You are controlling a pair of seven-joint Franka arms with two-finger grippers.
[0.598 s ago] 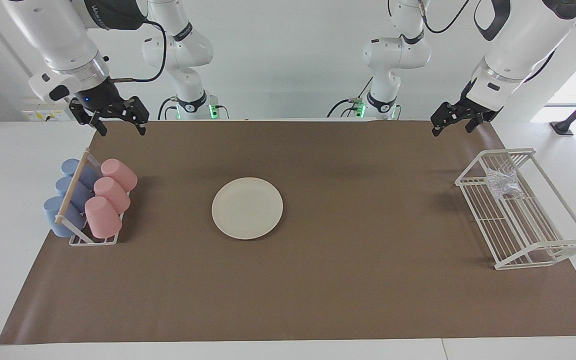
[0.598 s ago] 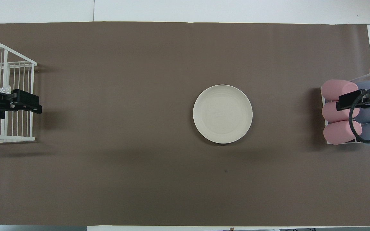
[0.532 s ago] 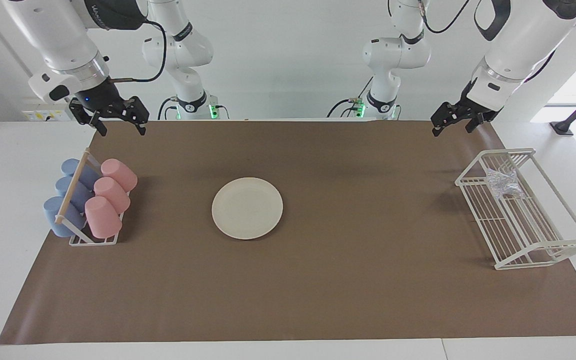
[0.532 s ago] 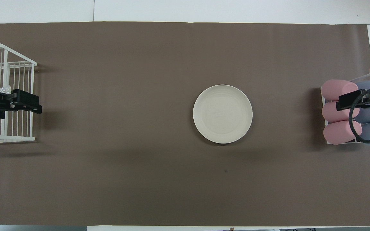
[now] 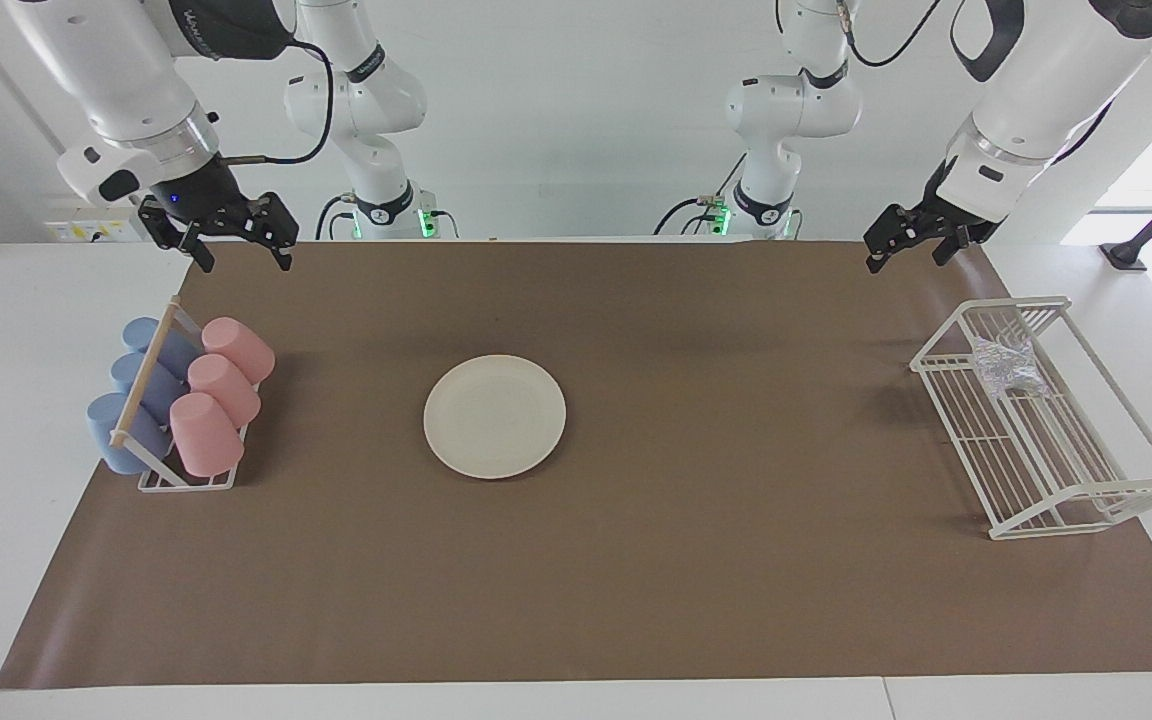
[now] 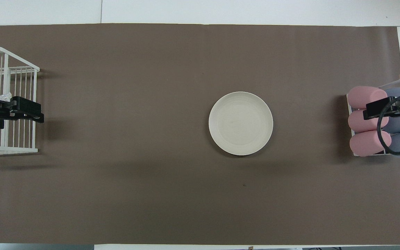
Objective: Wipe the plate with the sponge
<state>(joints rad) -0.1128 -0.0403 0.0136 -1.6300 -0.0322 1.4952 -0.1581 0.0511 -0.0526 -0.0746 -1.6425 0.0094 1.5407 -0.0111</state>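
Both arms are raised, left end effector point(image 5: 904, 250) open and empty above the white wire rack point(image 5: 1126, 495) holding the silvery mesh sponge point(image 5: 1004, 366), right end effector point(image 5: 241, 250) likewise over the cup rack point(image 5: 186, 482); round cream-white plate point(image 5: 494, 416) sits mid-tabletop.

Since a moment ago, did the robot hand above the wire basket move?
No: the left gripper stayed in place above the fixed wire basket.
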